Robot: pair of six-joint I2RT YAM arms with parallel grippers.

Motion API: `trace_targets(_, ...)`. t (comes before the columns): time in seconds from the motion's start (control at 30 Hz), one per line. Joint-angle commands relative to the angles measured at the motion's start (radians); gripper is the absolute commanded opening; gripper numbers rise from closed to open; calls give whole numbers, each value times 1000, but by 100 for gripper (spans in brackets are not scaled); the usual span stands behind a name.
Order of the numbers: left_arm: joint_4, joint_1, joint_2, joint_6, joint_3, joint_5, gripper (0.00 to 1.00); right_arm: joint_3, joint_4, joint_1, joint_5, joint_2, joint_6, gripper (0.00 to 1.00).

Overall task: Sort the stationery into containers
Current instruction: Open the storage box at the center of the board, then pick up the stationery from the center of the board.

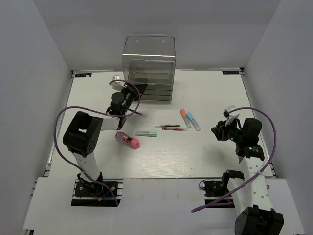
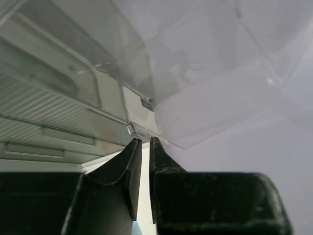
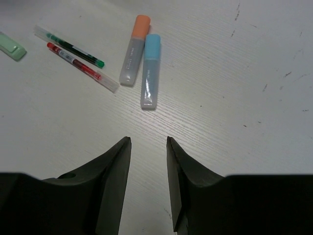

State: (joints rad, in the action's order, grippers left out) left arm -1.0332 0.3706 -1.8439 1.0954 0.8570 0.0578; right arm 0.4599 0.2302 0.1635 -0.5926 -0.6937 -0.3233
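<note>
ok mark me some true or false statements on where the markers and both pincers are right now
1. The orange-capped marker and the blue-capped marker lie side by side on the table. True.
2. The right pincer is holding the blue-capped marker. False: it is open and empty above the table, with both markers lying ahead of it.
3. The left pincer is up against the cabinet. True.
4. The pink marker sits inside a drawer. False: it lies on the table close to the left arm.
</note>
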Motion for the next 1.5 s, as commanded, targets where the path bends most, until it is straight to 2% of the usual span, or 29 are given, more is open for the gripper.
trace_targets(0.0, -76, -1, 143, -57, -4, 39, 8, -3, -9, -16, -76, -1, -19, 41)
trace_targets(0.17, -13, -1, 218, -85, 19, 69, 9, 25, 14, -48, -185, -24, -40, 43)
trace_targets(0.27, 24, -10, 241, -85, 39, 79, 10, 63, 38, -100, -188, -64, -120, 46)
trace_targets(0.37, 44, -19, 252, -94, 48, 79, 14, 210, 124, -160, -182, -153, -194, 52)
trace_targets(0.5, 44, -19, 252, -94, 59, 68, 15, 322, 173, -295, -112, -305, -227, 54)
trace_targets(0.53, 44, -19, 252, -94, 59, 68, 17, 350, 167, -379, -67, -341, -230, 54)
trace_targets(0.6, 44, -19, 252, -94, 68, 68, 17, 399, 161, -436, 17, -409, -232, 54)
trace_targets(0.63, 53, -19, 252, -94, 68, 68, 17, 440, 166, -526, 36, -432, -230, 54)
trace_targets(0.8, 77, -19, 261, -103, 88, 68, 18, 597, 158, -751, 184, -685, -215, 60)
trace_targets(0.83, 78, -19, 261, -114, 88, 68, 18, 627, 141, -775, 226, -707, -211, 66)
trace_targets(0.9, 107, -19, 272, -127, 100, 68, 18, 672, 127, -869, 264, -794, -197, 71)
trace_targets(0.97, 131, -19, 281, -153, 109, 79, 18, 729, 103, -942, 283, -870, -168, 88)
trace_targets(1.0, 153, -28, 290, -154, 109, 79, 18, 741, 98, -959, 283, -892, -157, 90)
trace_targets(1.07, 173, -29, 301, -181, 120, 79, 18, 789, 75, -1018, 280, -937, -122, 90)
trace_targets(1.23, 194, -29, 301, -200, 129, 88, 19, 819, 11, -1073, 183, -1012, -43, 90)
trace_targets(1.43, 194, -29, 301, -200, 139, 88, 19, 734, -178, -1127, 181, -1066, 29, 89)
trace_targets(1.47, 194, -29, 301, -200, 139, 88, 19, 714, -216, -1136, 191, -1070, 55, 85)
